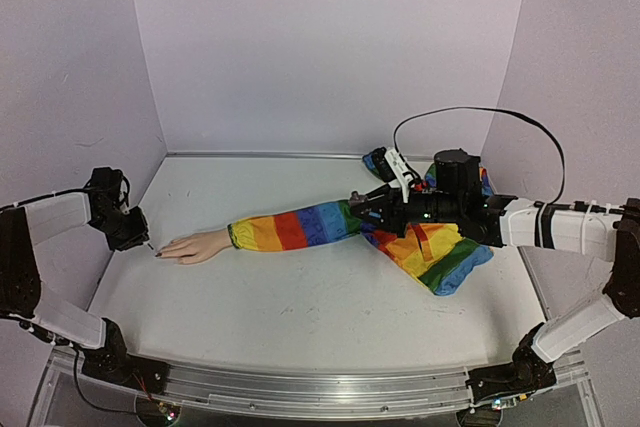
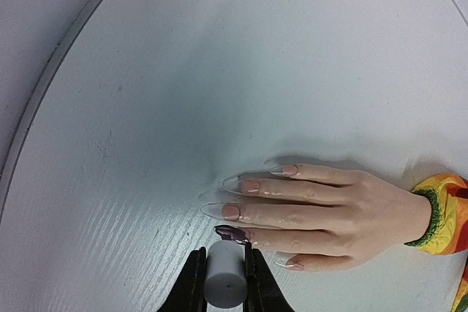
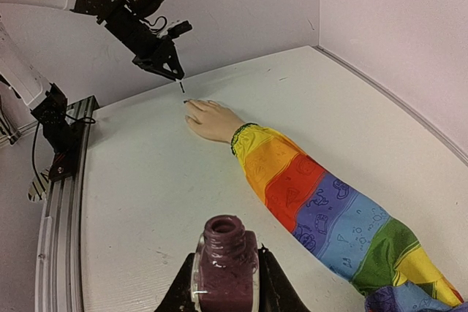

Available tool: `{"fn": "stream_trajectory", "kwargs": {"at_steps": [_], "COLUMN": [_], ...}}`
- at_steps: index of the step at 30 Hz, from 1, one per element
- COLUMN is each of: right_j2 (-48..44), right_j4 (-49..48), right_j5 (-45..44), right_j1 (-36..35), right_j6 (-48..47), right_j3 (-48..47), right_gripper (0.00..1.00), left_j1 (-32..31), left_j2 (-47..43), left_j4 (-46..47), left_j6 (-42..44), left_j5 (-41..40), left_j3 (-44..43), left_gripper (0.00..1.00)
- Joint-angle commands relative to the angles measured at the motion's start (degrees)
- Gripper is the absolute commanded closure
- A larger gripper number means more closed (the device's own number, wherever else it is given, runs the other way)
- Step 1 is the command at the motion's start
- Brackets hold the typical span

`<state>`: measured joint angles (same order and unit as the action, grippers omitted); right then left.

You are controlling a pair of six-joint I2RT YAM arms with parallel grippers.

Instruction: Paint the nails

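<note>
The pale mannequin hand [image 1: 197, 246] lies flat at the table's left, fingers pointing left, with a rainbow-striped sleeve [image 1: 300, 227]. In the left wrist view the hand [image 2: 344, 210] shows one dark purple nail [image 2: 232, 234]; the other nails [image 2: 230, 211] are bare with long clear tips. My left gripper [image 2: 224, 255] is shut on a grey brush cap [image 2: 225, 279], held just above the dark nail. It also shows in the top view [image 1: 135, 229]. My right gripper [image 3: 225, 262] is shut on an open bottle of purple polish [image 3: 225, 272], held over the table beside the sleeve [image 3: 329, 202].
The sleeve's loose rainbow fabric is heaped at the right [image 1: 440, 252] under my right arm. A black cable [image 1: 470, 112] loops above it. Lilac walls close in the left, back and right. A metal rail [image 1: 300, 387] runs along the near edge.
</note>
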<state>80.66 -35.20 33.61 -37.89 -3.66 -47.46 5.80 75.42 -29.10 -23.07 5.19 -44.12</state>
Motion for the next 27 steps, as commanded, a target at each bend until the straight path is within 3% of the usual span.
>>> {"fn": "stream_trajectory", "kwargs": {"at_steps": [1, 27], "right_j2": [-0.1, -0.1], "right_j4": [-3.4, -3.3], "right_j5": [1.7, 1.4], "right_j1": [0.4, 0.3], "right_j6": [0.4, 0.2], "right_j3": [-1.7, -1.7], "right_gripper": [1.00, 1.00], "left_j1": [0.3, 0.2], "left_j2": [0.3, 4.2], "left_j4": [-0.2, 3.3], "left_j6": [0.7, -0.1], "left_j5": [3.2, 4.3], "left_j3": [-2.5, -2.5], "left_gripper": [1.00, 1.00]}}
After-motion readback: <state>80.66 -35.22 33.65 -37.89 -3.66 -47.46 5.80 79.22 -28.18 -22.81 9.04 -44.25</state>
